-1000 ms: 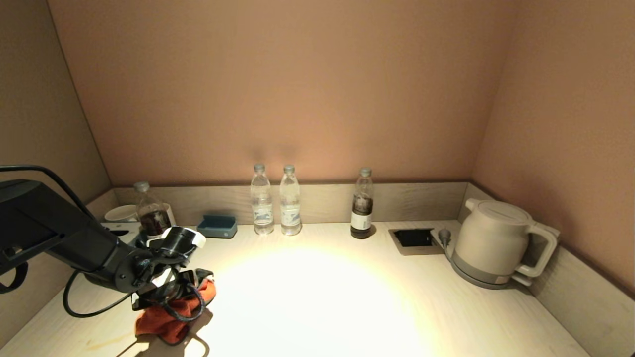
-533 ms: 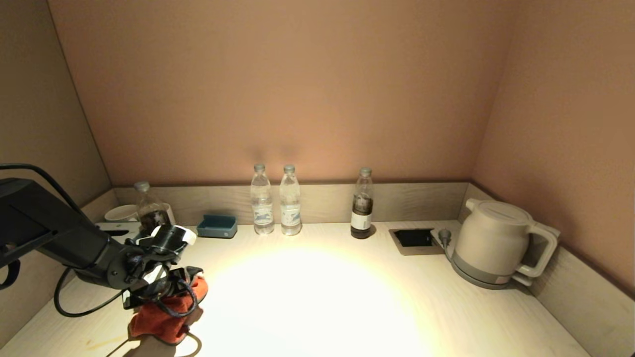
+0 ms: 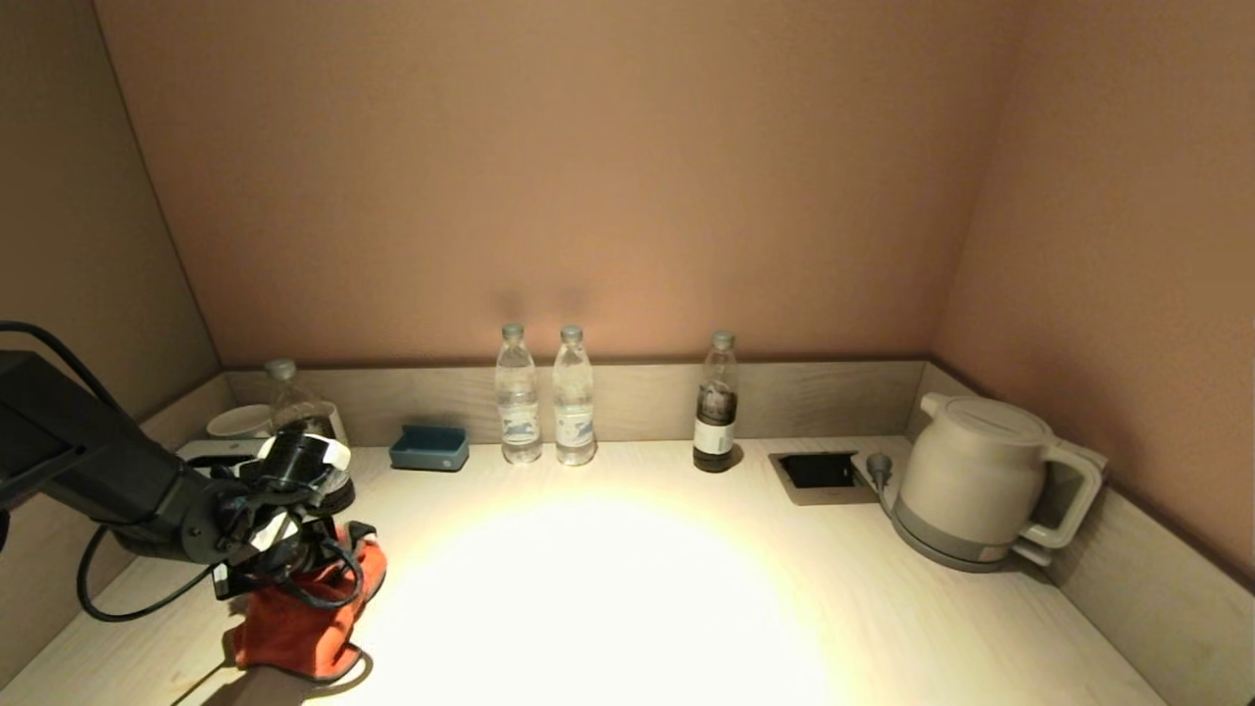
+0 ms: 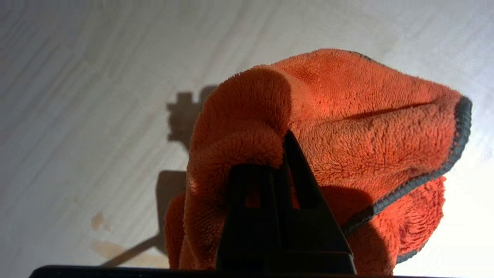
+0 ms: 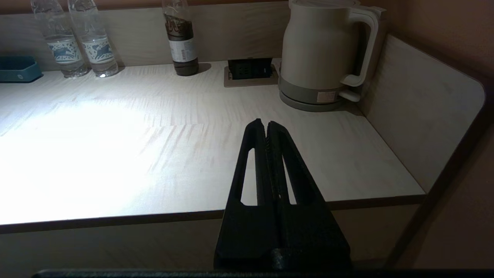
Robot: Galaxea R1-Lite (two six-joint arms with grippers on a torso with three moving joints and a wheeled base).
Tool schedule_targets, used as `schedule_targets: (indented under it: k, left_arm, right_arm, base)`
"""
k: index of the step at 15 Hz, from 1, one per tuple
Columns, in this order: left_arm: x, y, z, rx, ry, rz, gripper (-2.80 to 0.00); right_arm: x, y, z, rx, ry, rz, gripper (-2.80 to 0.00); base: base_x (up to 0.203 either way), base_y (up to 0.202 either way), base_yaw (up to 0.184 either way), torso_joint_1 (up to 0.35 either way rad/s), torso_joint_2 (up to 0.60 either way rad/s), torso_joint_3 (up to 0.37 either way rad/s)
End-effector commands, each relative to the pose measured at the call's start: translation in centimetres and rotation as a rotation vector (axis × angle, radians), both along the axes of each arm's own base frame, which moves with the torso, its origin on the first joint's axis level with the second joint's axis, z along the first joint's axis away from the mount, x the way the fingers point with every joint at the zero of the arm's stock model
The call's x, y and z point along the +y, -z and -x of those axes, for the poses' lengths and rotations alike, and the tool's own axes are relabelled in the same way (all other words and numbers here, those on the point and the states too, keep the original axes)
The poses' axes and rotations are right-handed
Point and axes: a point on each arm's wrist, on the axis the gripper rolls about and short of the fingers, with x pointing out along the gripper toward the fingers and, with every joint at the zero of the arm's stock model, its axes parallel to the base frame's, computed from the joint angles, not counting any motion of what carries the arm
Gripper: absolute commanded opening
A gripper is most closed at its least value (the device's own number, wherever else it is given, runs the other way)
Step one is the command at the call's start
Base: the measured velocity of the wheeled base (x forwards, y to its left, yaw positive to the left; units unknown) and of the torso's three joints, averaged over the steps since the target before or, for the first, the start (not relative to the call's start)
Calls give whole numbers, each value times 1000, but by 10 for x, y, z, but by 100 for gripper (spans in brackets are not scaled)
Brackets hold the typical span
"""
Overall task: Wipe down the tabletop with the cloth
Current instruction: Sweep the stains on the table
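An orange cloth [image 3: 304, 618] with a grey hem lies bunched on the pale wooden tabletop [image 3: 627, 588] at the front left. My left gripper [image 3: 294, 579] is shut on the orange cloth [image 4: 347, 127] and presses it down on the table. In the left wrist view the black fingers [image 4: 297, 173] pinch a fold of it. A faint brownish stain [image 4: 98, 222] shows on the wood beside the cloth. My right gripper [image 5: 266, 125] is shut and empty, parked off the table's front edge, out of the head view.
Along the back wall stand two clear water bottles [image 3: 544, 402], a dark bottle [image 3: 716, 407], a blue tray [image 3: 428, 447], and another dark bottle [image 3: 294, 417] with a white cup [image 3: 235, 422] just behind the left arm. A kettle [image 3: 980, 476] and a recessed socket [image 3: 819, 471] are at the right.
My left gripper has dragged the cloth to the left. The right arm has not moved.
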Motion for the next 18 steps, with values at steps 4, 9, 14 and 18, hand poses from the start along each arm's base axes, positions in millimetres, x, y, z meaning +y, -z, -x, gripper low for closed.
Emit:
schedule_targets:
  k: [4,9,14,18]
  left_arm:
    - [8,1,-1,-11,-22,-3,-280]
    - [20,3,12,23,-48,-8,-280]
    - [19,9,40,41,-29,-16,-280]
    - [19,2,53,19,-1,-5,-280]
  right_arm:
    - [0,0,0,1,0,0,-280]
    - [0,0,0,1,1,0,-280]
    - [0,0,0,1,1,0,-280]
    - [0,0,0,1,1,0,-280]
  base:
    - [0,0,0,0,0,0]
    - [0,0,0,0,0,0]
    - [0,0,0,0,0,0]
    - [0,0,0,0,0,0]
